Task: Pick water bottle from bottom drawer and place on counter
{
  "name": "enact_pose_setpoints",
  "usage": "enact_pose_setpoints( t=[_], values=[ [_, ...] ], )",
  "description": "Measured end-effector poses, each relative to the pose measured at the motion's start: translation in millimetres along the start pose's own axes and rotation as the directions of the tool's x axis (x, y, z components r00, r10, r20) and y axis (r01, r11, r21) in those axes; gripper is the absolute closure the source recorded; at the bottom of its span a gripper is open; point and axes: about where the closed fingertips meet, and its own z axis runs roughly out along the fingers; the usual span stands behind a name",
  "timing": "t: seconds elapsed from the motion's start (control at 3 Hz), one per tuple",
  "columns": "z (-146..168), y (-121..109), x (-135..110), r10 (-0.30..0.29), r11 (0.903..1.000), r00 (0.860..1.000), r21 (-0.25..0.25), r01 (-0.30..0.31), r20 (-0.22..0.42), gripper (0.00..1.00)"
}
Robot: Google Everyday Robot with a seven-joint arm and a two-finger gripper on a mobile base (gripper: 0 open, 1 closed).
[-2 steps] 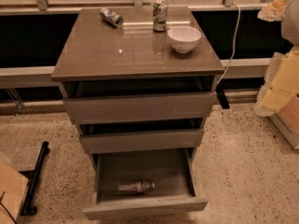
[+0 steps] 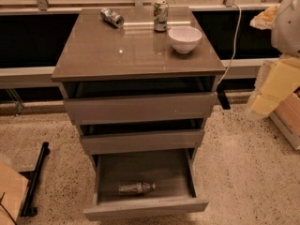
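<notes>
- The pale arm at the right edge has shifted a little to the left since the earlier frame: the water bottle [image 2: 136, 187], the cans and the bowl all sit where they were.
- The water bottle lies on its side on the dark floor of the bottom drawer [image 2: 145, 209], close to the front wall and left of centre, with its cap end pointing right.
- The bottom drawer is pulled well out. The middle drawer [image 2: 143, 141] and the top drawer [image 2: 140, 108] above it each stand open by a smaller margin.
- On the glossy counter [image 2: 126, 55], a silver can [image 2: 111, 17] lies tipped over near the back left. An upright can [image 2: 161, 15] stands at the back centre, and a white bowl [image 2: 184, 39] sits just in front and to the right of it.
- The gripper [image 2: 274, 86] shows as a pale, blurred shape at the right edge, beside the cabinet and well apart from the bottle. It is spread fully open.
- A white cord [image 2: 233, 46] hangs down behind the cabinet's right side.
- A black bar [image 2: 35, 177] lies on the speckled floor [image 2: 243, 172] to the left.
</notes>
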Motion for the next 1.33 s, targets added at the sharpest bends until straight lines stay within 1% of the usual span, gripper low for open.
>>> enact_pose_setpoints(
  t=[0.33, 0.67, 1.0, 1.33],
  values=[
    [39, 3, -2, 0.000, 0.9992, 0.997, -0.039, 0.003, 0.075, 0.00],
    [46, 2, -6, -0.002, 0.9991, 0.995, -0.042, 0.006, 0.102, 0.00],
    [61, 10, -12, -0.018, 0.9966, 0.996, -0.079, 0.025, 0.085, 0.00],
    [125, 37, -29, -0.056, 0.9799, 0.987, -0.181, 0.083, 0.152, 0.00]
  ],
)
